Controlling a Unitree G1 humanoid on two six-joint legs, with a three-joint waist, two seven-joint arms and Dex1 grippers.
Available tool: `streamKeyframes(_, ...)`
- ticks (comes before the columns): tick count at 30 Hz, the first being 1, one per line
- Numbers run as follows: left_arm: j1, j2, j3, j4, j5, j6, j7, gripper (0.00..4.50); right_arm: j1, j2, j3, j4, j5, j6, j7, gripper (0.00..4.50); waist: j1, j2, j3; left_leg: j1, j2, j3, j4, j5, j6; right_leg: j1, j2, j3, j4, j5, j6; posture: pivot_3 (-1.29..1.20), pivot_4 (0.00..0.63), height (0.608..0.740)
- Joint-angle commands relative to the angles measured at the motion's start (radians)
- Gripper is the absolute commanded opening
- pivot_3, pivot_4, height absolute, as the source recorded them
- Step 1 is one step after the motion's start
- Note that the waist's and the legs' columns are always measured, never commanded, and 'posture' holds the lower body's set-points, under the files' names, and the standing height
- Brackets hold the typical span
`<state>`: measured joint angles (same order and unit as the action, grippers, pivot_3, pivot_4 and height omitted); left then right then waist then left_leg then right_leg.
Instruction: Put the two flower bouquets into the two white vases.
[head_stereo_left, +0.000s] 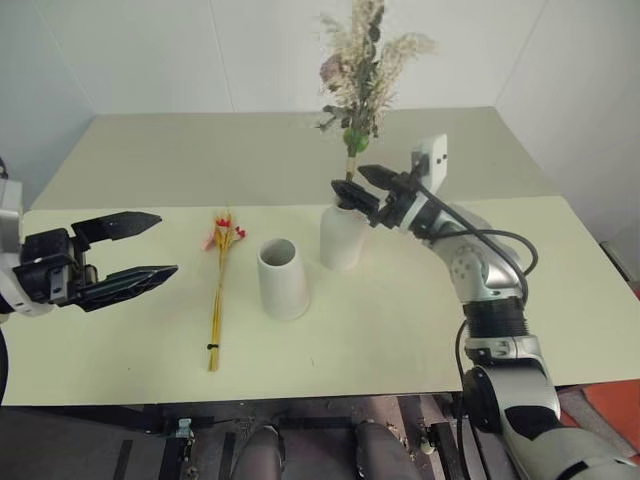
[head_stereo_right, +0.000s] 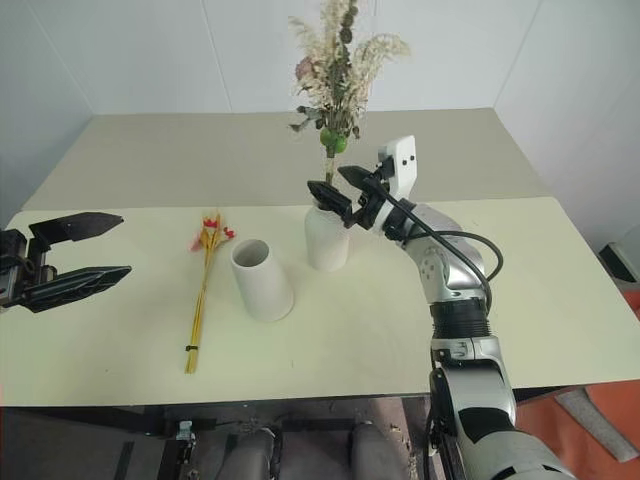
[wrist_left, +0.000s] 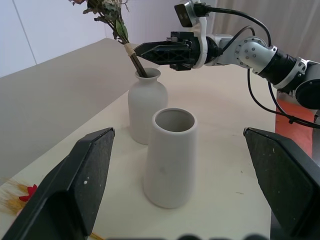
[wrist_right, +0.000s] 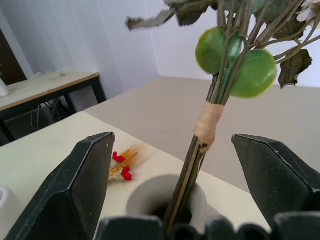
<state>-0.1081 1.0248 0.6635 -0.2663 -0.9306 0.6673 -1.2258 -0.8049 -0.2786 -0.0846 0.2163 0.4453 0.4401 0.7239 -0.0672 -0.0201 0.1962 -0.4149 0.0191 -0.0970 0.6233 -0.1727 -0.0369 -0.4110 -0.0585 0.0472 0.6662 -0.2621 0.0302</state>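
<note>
Bushy bouquet in bottle vase, slim bundle flat on tabletop.

Bushy bouquet (head_stereo_left: 357, 62) stands w/ stems down the narrow neck of the bottle vase (head_stereo_left: 341, 238), leaning a bit. Right gripper (head_stereo_left: 358, 187) sits at the stems just above the vase mouth, jaws spread wide either side of the wrapped stem, not gripping it. Cone vase (head_stereo_left: 283, 279) upright just beside the bottle vase, on its left, mouth open. Slim bundle (head_stereo_left: 218, 285) lies flat on the tabletop (head_stereo_left: 400, 340) left of the cone vase, red-pink flowers at the far end. Left gripper (head_stereo_left: 128, 256) hovers near the tabletop's left edge, jaws wide, holding nothing.
</note>
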Motion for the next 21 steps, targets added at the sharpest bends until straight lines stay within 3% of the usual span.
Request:
streamKeyframes(1, 0.003, 0.017, 0.042, -0.029, -0.018, 0.004, 0.007, 4.5, 0.019, -0.03, -0.002, -0.08, 0.023, 0.023, 0.027, 4.48, 0.0, 0.0, 0.0, 0.0, 0.0, 0.0, 0.0, 0.0, 0.0, 0.0, 0.0, 0.0, 0.0, 0.0, 0.0, 0.0, 0.15, 0.74)
streamKeyframes(10, 0.012, 0.015, 0.047, -0.039, -0.02, 0.011, 0.014, 4.5, -0.03, -0.056, -0.024, -0.051, 0.05, 0.112, 0.032, 4.48, -0.002, 0.0, 0.0, 0.0, 0.0, 0.0, 0.0, 0.0, 0.0, 0.0, 0.0, 0.0, 0.0, 0.0, 0.0, 0.0, 0.15, 0.74)
streamKeyframes(16, 0.014, 0.01, 0.041, -0.053, -0.029, 0.013, 0.026, 4.5, -0.235, -0.039, -0.035, 0.24, 0.047, 0.116, 0.071, 4.48, -0.003, 0.0, 0.0, 0.001, 0.0, 0.0, 0.0, 0.0, 0.0, 0.0, 0.0, 0.0, 0.0, 0.0, 0.0, 0.0, 0.15, 0.74)
streamKeyframes(21, 0.013, 0.015, 0.047, -0.06, -0.034, 0.013, 0.028, 4.5, -0.373, -0.041, -0.03, 0.483, 0.051, 0.138, 0.191, 4.48, 0.0, 0.0, 0.0, 0.0, 0.0, 0.0, -0.001, 0.0, 0.0, 0.001, 0.0, 0.0, -0.001, 0.0, 0.0, 0.0, 0.15, 0.74)
